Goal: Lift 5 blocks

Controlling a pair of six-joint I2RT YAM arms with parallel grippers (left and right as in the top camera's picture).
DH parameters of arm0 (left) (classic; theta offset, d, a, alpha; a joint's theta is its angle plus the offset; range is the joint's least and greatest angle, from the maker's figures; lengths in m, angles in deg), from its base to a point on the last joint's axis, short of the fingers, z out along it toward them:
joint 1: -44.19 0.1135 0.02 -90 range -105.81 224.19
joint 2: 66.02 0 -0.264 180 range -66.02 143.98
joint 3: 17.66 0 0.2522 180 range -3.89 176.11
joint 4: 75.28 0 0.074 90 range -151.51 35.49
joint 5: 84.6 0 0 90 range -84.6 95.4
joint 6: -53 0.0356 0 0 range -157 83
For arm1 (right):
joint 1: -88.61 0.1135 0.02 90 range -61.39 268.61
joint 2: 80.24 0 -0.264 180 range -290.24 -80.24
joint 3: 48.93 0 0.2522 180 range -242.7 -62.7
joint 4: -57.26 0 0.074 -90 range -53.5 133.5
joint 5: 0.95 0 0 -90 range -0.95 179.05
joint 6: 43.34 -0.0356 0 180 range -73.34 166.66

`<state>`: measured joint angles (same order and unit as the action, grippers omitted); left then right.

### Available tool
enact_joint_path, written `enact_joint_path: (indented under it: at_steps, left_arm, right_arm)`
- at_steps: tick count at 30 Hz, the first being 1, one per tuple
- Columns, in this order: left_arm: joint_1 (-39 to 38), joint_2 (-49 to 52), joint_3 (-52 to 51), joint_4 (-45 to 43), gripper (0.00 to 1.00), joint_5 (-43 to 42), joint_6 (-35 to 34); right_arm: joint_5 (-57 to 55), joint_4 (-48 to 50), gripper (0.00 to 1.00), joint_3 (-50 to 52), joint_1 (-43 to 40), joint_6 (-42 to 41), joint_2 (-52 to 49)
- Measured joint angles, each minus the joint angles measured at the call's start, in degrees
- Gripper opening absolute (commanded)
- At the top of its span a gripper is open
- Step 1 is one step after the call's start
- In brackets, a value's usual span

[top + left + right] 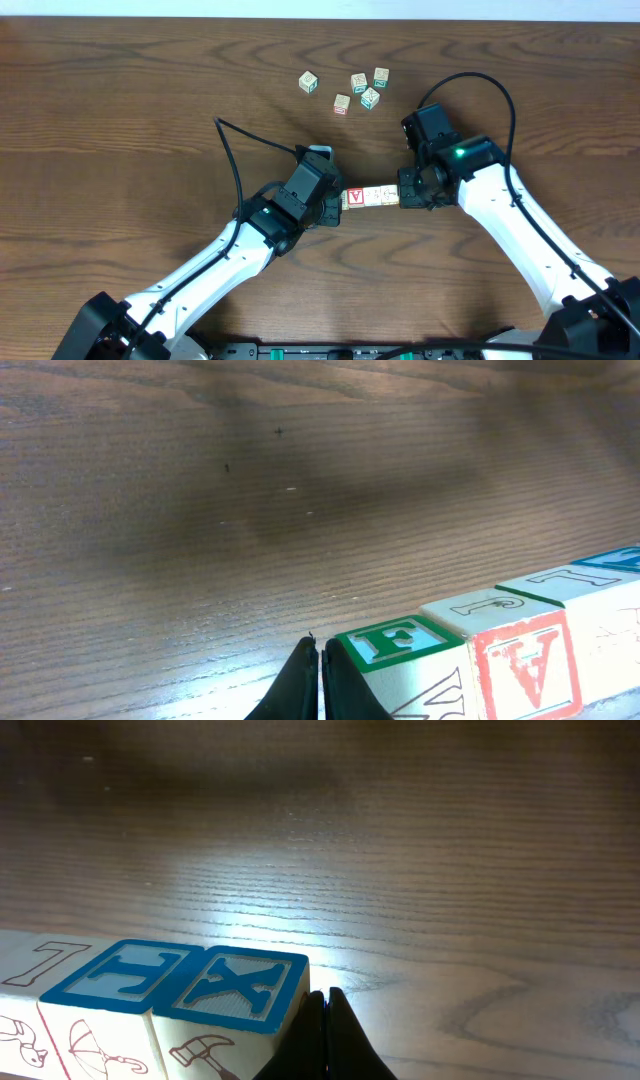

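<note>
Several pale wooden blocks form one tight row between my two grippers in the overhead view, with a red A face at the row's left end. My left gripper is shut, its closed fingers pressing against that left end. In the left wrist view the gripper touches a green-topped block, beside a block with a red letter face. My right gripper is shut against the right end. Its wrist view shows the gripper beside a blue X block and a blue H block. The row is held up off the table.
Several loose cubes lie at the back of the wooden table, among them one at the left, one with a teal print and one with a pinkish print. A black cable loops off the left arm, another off the right.
</note>
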<state>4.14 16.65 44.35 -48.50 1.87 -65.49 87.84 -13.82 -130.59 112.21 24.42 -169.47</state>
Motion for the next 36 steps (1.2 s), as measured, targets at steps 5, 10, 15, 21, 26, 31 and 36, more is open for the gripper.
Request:
enact_joint_path:
  at_steps: [5,10,15,21,26,31,36]
  left_arm:
    - [0.0,0.42,0.0,0.09,0.07,0.13,0.0]
    - [0.0,0.83,0.0,0.13,0.07,0.79,0.0]
    - [0.0,1.68,0.0,0.13,0.07,0.81,0.0]
    - [-0.11,2.82,0.0,0.09,0.07,0.74,0.0]
    - [-0.26,3.3,0.0,0.02,0.07,0.81,-0.02]
    - [-0.26,3.37,0.0,0.02,0.07,1.16,-0.02]
    - [-0.26,3.39,0.0,0.02,0.07,1.18,0.0]
  right_arm:
    - [0.11,0.15,0.01,0.0,0.0,0.35,-1.25]
    - [0.13,0.79,0.01,0.0,0.0,0.39,-3.04]
    - [0.13,1.03,0.01,0.0,0.0,0.66,-3.37]
    - [0.13,1.46,0.01,0.04,0.0,1.01,-3.93]
    - [-0.07,1.92,0.01,0.15,0.0,1.03,-4.04]
    - [-0.07,3.56,0.01,1.38,0.0,1.05,-4.04]
    - [0.09,4.61,0.01,2.67,0.0,1.01,-4.04]
